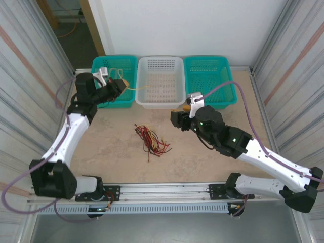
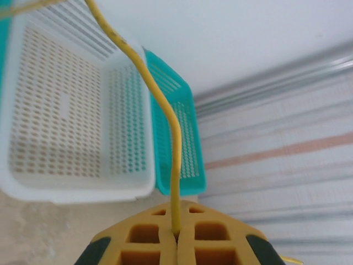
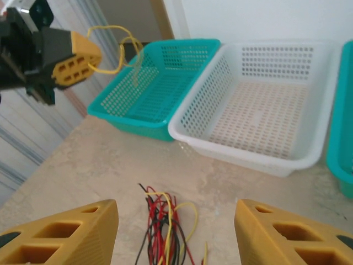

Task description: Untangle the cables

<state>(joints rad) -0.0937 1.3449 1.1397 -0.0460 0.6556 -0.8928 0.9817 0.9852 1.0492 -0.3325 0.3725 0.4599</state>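
Nearest to me, around the middle of the beige stone-patterned worktop [image 1: 101, 152], a loose tangle of thin red, black and yellow cables [image 1: 151, 140] lies flat, well apart from every edge. My right wrist camera looks down on its far end, where the strands cross one another. The right pincer [image 1: 177, 119] hangs to the right of the tangle and a little beyond it. From the wrist view I can see its yellow padded jaws standing wide, with nothing gripped between them.

Further off, toward the far left corner, the left pincer [image 1: 123, 85] is raised over the right side of the left teal perforated plastic basket [image 1: 99, 65]. It is clamped on a single thin yellow cable [image 2: 168, 127], which rises from between the yellow pads [image 2: 146, 237] and bends away. From above, that cable's free length reaches toward the left rim of the white perforated plastic basket [image 1: 160, 57].

Along the far edge the three baskets stand side by side: the left teal one, the white one in the middle, and the right teal perforated plastic basket [image 1: 229, 88] beside it.
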